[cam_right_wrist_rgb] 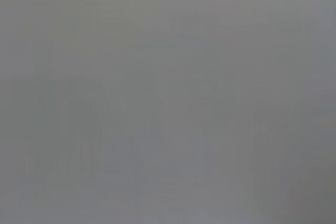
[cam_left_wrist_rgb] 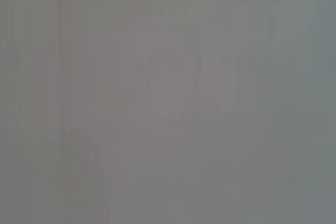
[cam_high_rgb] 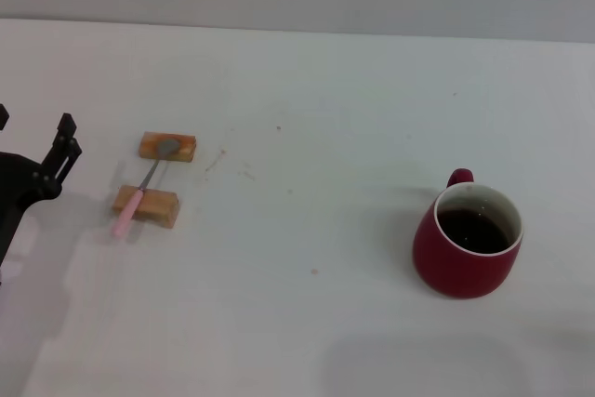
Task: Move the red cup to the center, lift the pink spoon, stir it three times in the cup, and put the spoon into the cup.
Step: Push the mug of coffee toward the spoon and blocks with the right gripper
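Item one, the red cup (cam_high_rgb: 468,240): upright on the white desk (cam_high_rgb: 307,90) at your robot's right, handle turned to the far side, well off centre, so it has yet to be moved. Item two, the pink spoon (cam_high_rgb: 144,186): bridged across two tan wooden blocks (cam_high_rgb: 156,177) at the left, bowl on the far block, pink handle overhanging the near one; likely propped so jaws can get under it. Item three, the left gripper (cam_high_rgb: 63,141): at the left edge, near the spoon, jaws parted and empty. Right gripper: you cannot see it. Both wrist views show nothing usable.
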Available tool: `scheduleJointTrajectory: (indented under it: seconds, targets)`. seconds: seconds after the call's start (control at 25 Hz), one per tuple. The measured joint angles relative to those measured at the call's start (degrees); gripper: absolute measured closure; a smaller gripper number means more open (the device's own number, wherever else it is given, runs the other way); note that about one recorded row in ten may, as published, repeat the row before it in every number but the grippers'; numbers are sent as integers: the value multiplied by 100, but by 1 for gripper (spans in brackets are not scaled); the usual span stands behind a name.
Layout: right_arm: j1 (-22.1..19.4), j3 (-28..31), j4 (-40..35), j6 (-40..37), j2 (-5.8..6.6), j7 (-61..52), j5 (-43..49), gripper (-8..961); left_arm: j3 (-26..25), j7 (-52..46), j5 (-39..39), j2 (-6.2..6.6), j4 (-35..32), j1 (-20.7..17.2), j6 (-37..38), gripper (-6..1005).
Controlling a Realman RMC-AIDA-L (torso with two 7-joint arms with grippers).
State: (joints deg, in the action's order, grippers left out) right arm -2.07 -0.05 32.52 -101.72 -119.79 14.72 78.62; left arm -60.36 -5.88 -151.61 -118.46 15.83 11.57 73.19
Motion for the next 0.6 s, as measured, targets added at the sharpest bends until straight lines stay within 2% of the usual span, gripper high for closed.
scheduleJointTrajectory:
  seconds: [0.6]
  targets:
    - [231,-66,247,804,-1,-25,31,954,-46,-1,0,-10,-92,152,-31,201]
